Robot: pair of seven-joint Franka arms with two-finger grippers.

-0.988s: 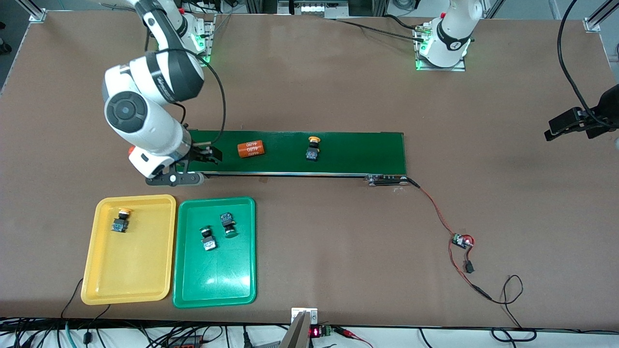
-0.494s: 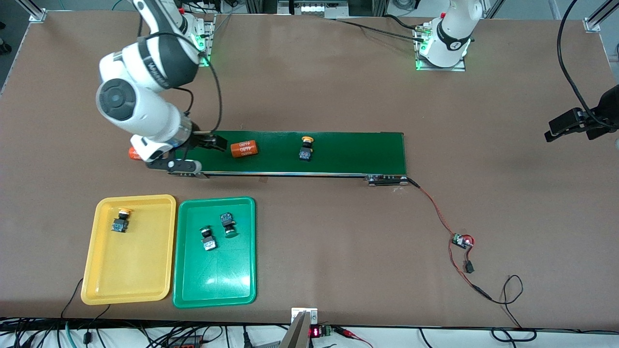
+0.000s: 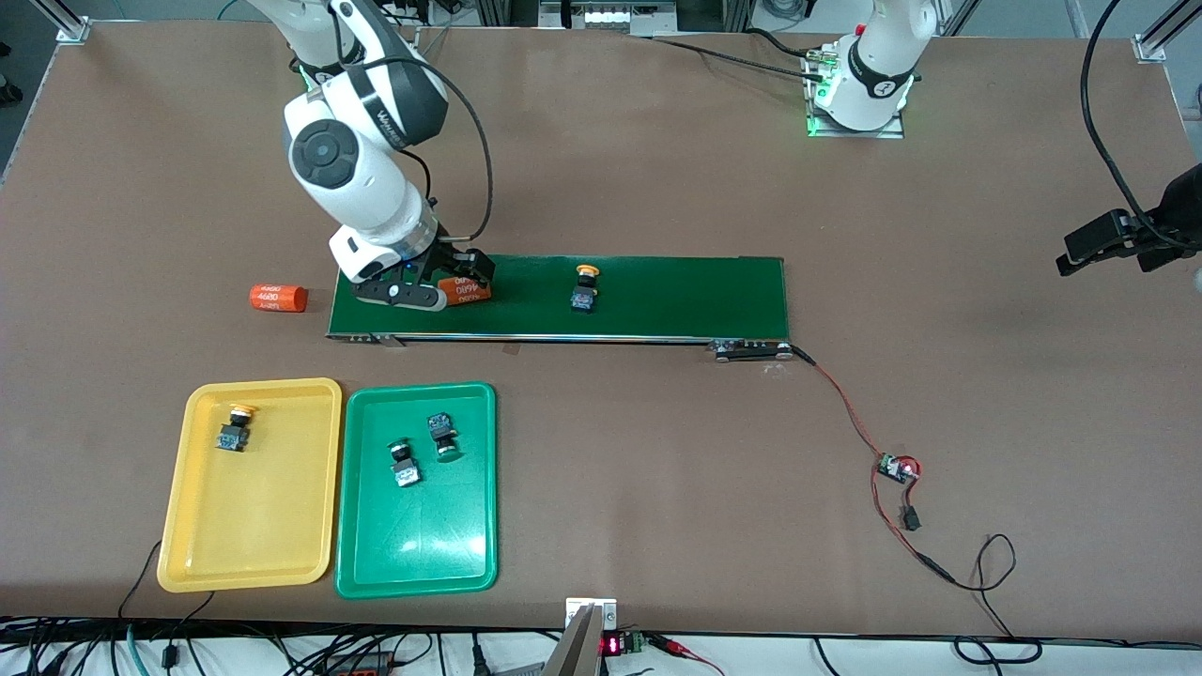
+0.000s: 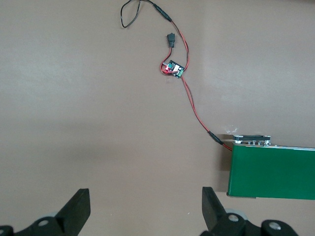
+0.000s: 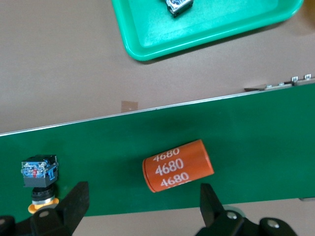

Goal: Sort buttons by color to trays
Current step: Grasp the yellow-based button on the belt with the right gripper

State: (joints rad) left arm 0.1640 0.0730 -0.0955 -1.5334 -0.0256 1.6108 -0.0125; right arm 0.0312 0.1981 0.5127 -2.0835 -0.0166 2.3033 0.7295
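Observation:
A yellow-capped button (image 3: 584,287) lies on the dark-green conveyor belt (image 3: 676,296); it also shows in the right wrist view (image 5: 39,178). Another yellow-capped button (image 3: 235,428) lies in the yellow tray (image 3: 244,507). Two green-capped buttons (image 3: 405,464) (image 3: 443,436) lie in the green tray (image 3: 418,535). My right gripper (image 3: 467,268) is open and empty, over the belt just above an orange "4680" cylinder (image 5: 178,165); in its wrist view (image 5: 142,209) the fingers stand wide apart. My left gripper (image 4: 145,211) is open and empty over bare table and waits.
A second orange "4680" cylinder (image 3: 278,299) lies on the table off the belt's end at the right arm's end. A red-wired circuit board (image 3: 897,468) and cables lie near the belt's other end. The two trays sit side by side, nearer the front camera than the belt.
My right arm has swung along the belt toward the left arm's end and now hangs over the orange cylinder. The cylinder and the yellow-capped button have ridden the belt toward the right arm's end.

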